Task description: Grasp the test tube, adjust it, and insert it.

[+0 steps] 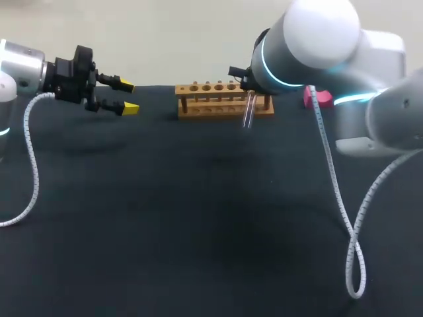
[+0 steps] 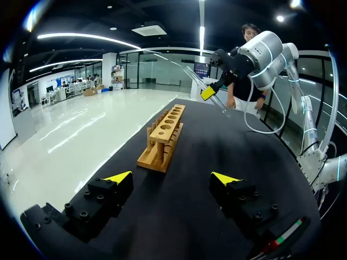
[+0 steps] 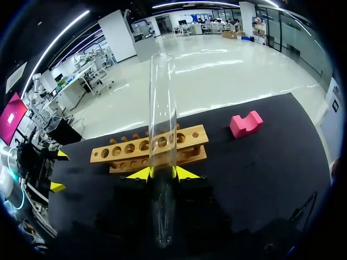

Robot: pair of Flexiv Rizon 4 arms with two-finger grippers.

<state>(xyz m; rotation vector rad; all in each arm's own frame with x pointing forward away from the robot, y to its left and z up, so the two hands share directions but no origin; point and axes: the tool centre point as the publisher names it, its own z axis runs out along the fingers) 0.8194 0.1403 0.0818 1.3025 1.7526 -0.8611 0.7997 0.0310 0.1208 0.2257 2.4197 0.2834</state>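
Head view puts the wooden rack [image 1: 225, 99] at twelve o'clock on the dark counter [image 1: 198, 218]. The glass tube [image 1: 249, 111] hangs just in front of the rack's right end, tilted well off upright. A pink block [image 1: 309, 98] sits at about one o'clock, past that end of the rack.

From the right wrist, the right tool [image 3: 162, 173] is closed on the tube, its yellow tips pressing the glass from both sides partway along its length. The rack lies ahead of the fingers, with its row of holes open. The left tool [image 1: 129, 97] waits at ten o'clock, well apart from the rack, spread wide and holding nothing.

By my reading the grasp is done and the tube is up off the counter. The straightening is still to be done. Insertion is also left to do: the tube appears to be in front of the rack rather than over a hole, though the angle makes that hard to confirm. It needs lining up above a hole, then lowering.
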